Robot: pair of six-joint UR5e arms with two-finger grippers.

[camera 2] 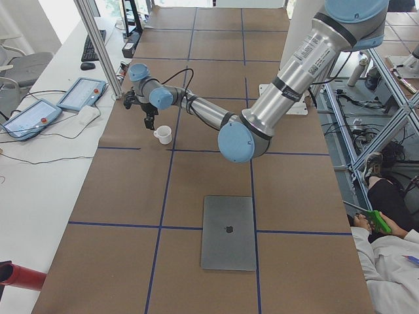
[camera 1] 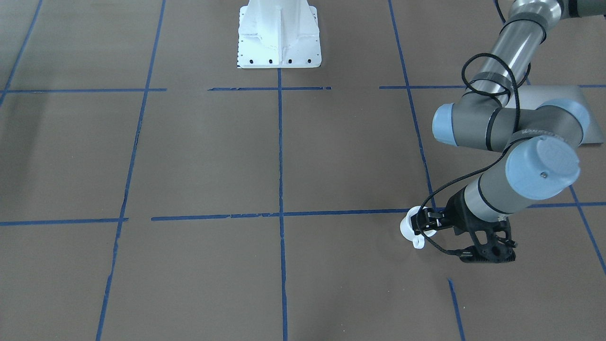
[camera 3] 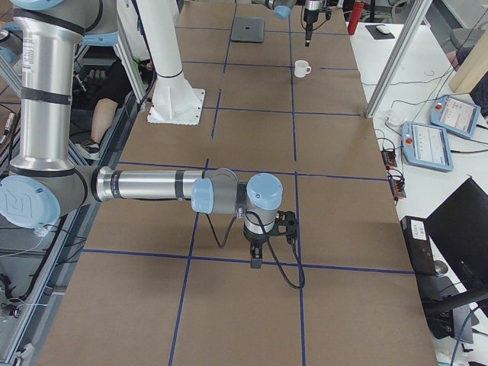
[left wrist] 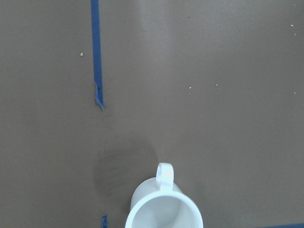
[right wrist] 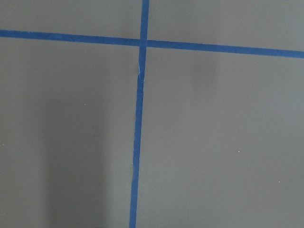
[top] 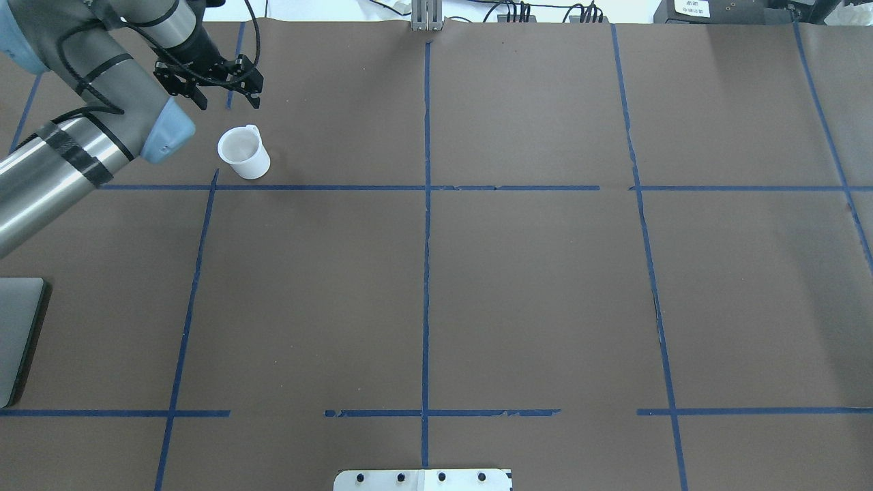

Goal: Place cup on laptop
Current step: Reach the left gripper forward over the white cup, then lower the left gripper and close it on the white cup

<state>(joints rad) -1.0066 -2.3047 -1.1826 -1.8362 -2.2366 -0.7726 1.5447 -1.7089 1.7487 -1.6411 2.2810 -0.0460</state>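
The left gripper [top: 230,102], fingers spread wide and empty, should drop squarely over the white teacup [top: 243,153], straddling its rim clear of the handle [left wrist: 165,175].

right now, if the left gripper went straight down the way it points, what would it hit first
Most likely the white teacup: the open left gripper points down, seemingly over its rim. Depth is unclear; it could meet bare table instead.

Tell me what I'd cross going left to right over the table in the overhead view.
laptop → cup → white base plate. The left pincer hangs across the cup's own span, so I leave it out of the order.
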